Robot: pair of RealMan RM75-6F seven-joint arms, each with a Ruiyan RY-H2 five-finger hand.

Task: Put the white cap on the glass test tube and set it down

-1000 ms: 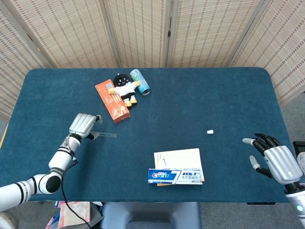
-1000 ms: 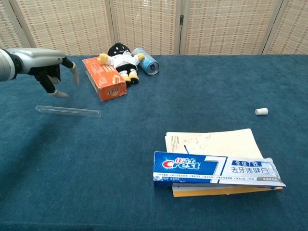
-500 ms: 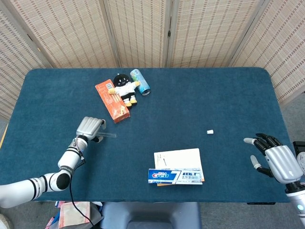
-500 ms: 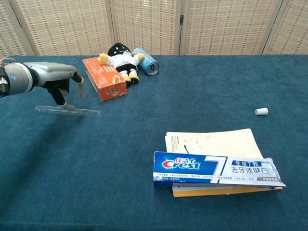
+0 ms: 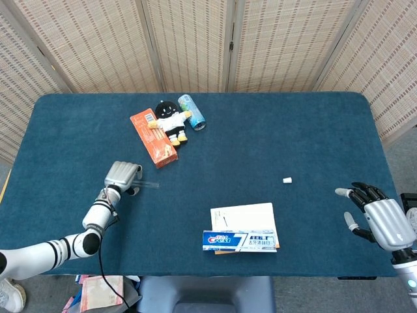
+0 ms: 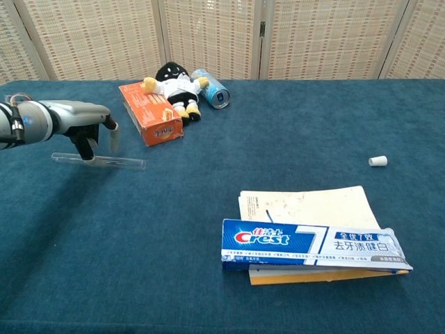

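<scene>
The glass test tube (image 6: 115,163) lies flat on the blue table at the left; only its right end (image 5: 150,185) shows in the head view. My left hand (image 6: 87,126) (image 5: 122,176) is lowered over the tube's left part. The thumb reaches down to the tube and the other fingers hang just beyond it, not closed on it. The small white cap (image 5: 287,179) (image 6: 377,161) stands alone on the cloth far to the right. My right hand (image 5: 381,222) hovers near the table's right front corner, fingers spread and empty; the chest view does not show it.
An orange box (image 6: 149,113), a plush doll (image 6: 174,87) and a can (image 6: 211,88) lie behind the tube. A Crest toothpaste box (image 6: 313,245) rests on a booklet (image 6: 306,207) at the front centre. A folding screen stands behind the table.
My left hand has come down from above the tube until its thumb reaches it. The right hand has drifted slightly right. The tube and cap have not moved.
</scene>
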